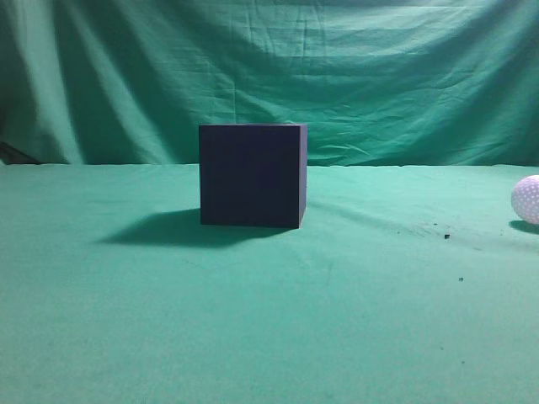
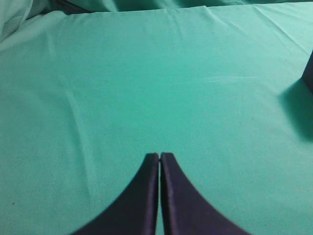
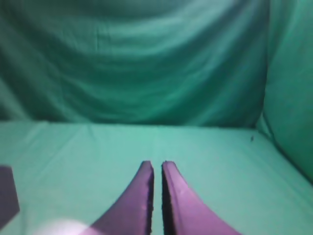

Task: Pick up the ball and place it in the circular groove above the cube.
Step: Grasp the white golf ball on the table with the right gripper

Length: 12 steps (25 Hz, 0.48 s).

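The dark navy-black cube stands on the green cloth at the middle of the exterior view; its top groove does not show from this height. The white dimpled ball lies on the cloth at the far right edge. No arm shows in the exterior view. In the left wrist view my left gripper is shut and empty over bare cloth, with the cube's edge at the far right. In the right wrist view my right gripper is shut and empty; the ball is a white blur at its lower left, and the cube's corner is at the left edge.
Green cloth covers the table and hangs as a backdrop behind it. A few dark specks lie on the cloth right of the cube. A cloth wall rises on the right of the right wrist view.
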Each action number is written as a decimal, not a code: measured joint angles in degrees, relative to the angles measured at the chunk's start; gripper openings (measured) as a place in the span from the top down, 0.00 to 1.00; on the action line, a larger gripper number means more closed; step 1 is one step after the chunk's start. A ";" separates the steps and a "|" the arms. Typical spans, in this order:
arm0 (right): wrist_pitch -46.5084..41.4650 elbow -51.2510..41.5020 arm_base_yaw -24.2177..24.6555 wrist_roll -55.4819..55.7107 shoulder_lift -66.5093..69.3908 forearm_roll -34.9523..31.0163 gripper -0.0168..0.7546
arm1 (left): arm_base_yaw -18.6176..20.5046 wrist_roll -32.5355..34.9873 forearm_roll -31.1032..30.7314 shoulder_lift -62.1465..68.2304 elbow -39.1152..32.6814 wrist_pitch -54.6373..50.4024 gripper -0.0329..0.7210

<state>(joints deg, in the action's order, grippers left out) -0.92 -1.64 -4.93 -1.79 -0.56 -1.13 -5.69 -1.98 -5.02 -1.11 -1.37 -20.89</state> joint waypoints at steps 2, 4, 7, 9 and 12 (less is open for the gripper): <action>8.20 0.00 0.00 0.00 0.00 -0.03 0.98 | 0.00 0.00 0.00 0.00 0.00 0.00 0.96; 13.70 0.00 0.00 0.00 0.00 -0.24 0.98 | 0.00 0.00 0.00 0.00 0.00 0.00 0.96; 9.91 2.04 0.00 1.12 2.26 -0.38 0.98 | 0.00 0.00 0.00 0.00 0.00 0.00 0.96; 2.69 5.99 0.00 2.09 7.07 -0.38 0.98 | 0.00 0.00 0.00 0.00 0.00 0.00 0.96; -7.10 12.07 0.00 2.74 16.70 -0.95 0.98 | 0.00 0.00 0.00 0.00 0.00 0.00 0.96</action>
<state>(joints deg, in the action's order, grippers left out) -8.02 10.43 -4.93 0.95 16.14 -2.08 -5.69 -1.98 -5.02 -1.11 -1.37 -20.89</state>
